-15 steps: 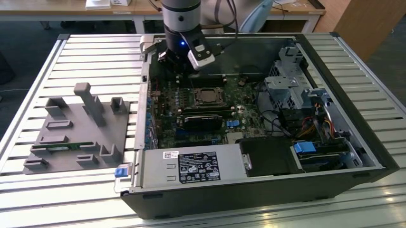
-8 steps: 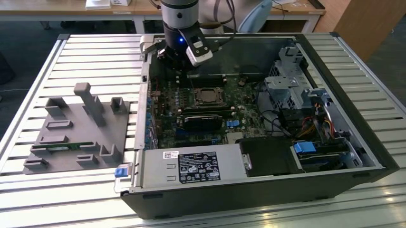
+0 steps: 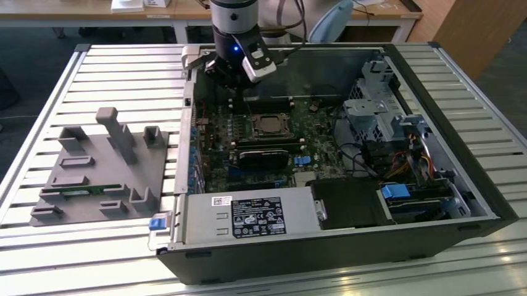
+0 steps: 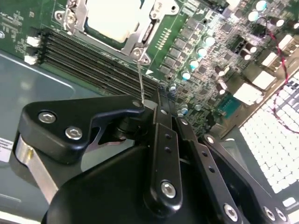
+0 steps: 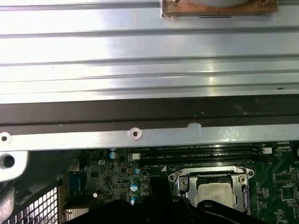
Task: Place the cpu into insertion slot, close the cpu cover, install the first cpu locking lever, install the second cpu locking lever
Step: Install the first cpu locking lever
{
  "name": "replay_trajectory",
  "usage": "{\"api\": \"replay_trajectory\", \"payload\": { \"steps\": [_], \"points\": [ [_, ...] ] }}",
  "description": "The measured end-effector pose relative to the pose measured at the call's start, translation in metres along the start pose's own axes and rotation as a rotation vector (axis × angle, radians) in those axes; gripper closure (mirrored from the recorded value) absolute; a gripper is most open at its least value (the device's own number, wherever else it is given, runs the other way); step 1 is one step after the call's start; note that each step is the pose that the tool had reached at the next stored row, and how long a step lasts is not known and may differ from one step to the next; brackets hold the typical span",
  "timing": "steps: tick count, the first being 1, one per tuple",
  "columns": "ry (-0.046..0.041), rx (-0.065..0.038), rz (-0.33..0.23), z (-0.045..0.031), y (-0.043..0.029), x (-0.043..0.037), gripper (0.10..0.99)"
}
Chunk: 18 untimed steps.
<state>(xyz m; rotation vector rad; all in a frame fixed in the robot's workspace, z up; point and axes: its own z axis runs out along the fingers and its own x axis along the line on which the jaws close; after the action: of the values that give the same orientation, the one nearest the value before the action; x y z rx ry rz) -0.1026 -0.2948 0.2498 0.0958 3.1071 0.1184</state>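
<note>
The cpu [image 4: 110,16] lies with its dull grey top up in the insertion slot [image 3: 269,125] on the green board. The cpu cover [image 4: 140,36] is folded down flat around it, its window framing the chip. A thin wire locking lever [image 4: 140,79] rises from the socket's corner up to my fingertips. My gripper [image 4: 161,101] is shut, with the lever's free end against the side of its tips; I cannot tell whether it is pinched. In the exterior view the gripper [image 3: 236,86] hangs over the board just behind the socket. The first wrist view shows the cover [image 5: 212,173] and chip [image 5: 216,191].
The open computer case [image 3: 461,154] lies on a slatted table. A black card [image 3: 263,154], a power supply [image 3: 247,216] and a drive cage [image 3: 371,114] surround the socket. Memory slots [image 4: 88,58] run beside it. A grey fixture plate [image 3: 99,166] sits at the exterior view's left.
</note>
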Motion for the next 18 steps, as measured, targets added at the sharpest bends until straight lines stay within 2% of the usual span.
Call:
{"api": "replay_trajectory", "payload": {
  "steps": [10,18],
  "points": [
    [0.0017,0.0,0.0,0.0035,0.0042,-0.0241,0.98],
    [0.0018,0.0,0.0,0.0053,0.0043,-0.0274,0.98]
  ]
}}
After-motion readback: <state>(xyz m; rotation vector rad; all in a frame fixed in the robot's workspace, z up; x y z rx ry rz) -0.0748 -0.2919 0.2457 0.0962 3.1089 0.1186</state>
